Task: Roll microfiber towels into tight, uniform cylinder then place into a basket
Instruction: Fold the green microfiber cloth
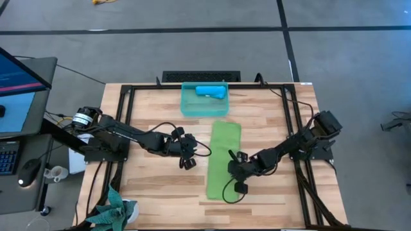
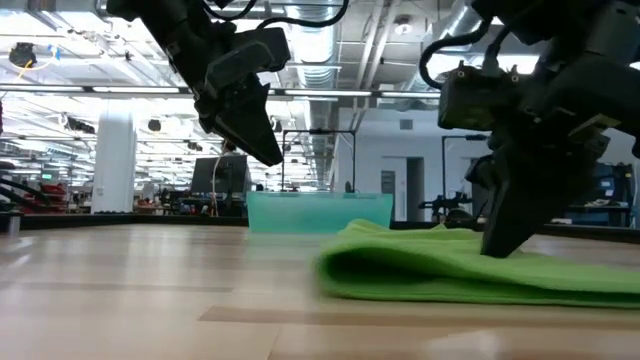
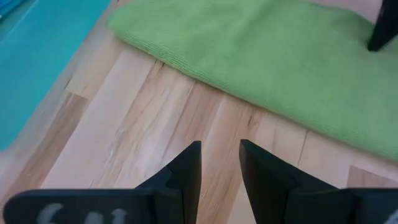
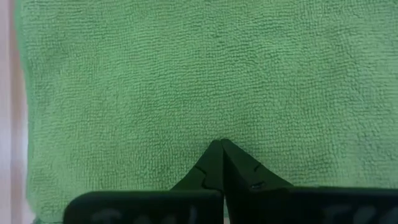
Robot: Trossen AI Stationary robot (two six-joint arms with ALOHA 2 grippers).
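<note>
Wooden slatted desk (image 1: 154, 186), seen from above, w/ dark frame rails along its edges; open industrial hall is seen beyond it in the low view. Green towel (image 1: 223, 160) is laid flat as a long folded strip near the desk's centre, one short end pointing toward the basket (image 1: 186, 106) at the far edge. Blue towel (image 1: 211, 92), already rolled, is seen lying inside the basket.

Right gripper (image 1: 236, 168) is set down on the green towel, approx. mid-strip near its right edge; its fingers (image 4: 219, 163) are shut tip to tip, pressed against the pile w/o any cloth pinched between them. Left gripper (image 1: 187, 157) is held above bare wood just beside the towel's left edge; its fingers (image 3: 189, 169) are partly open and nothing is held.

Handling, judged: cloth is light, soft and limp, w/ a grippy nap, so it is expected to sag and unroll if released. A hold is best taken at a short end's corners, both layers pinched together, then rolled under steady tension.
</note>
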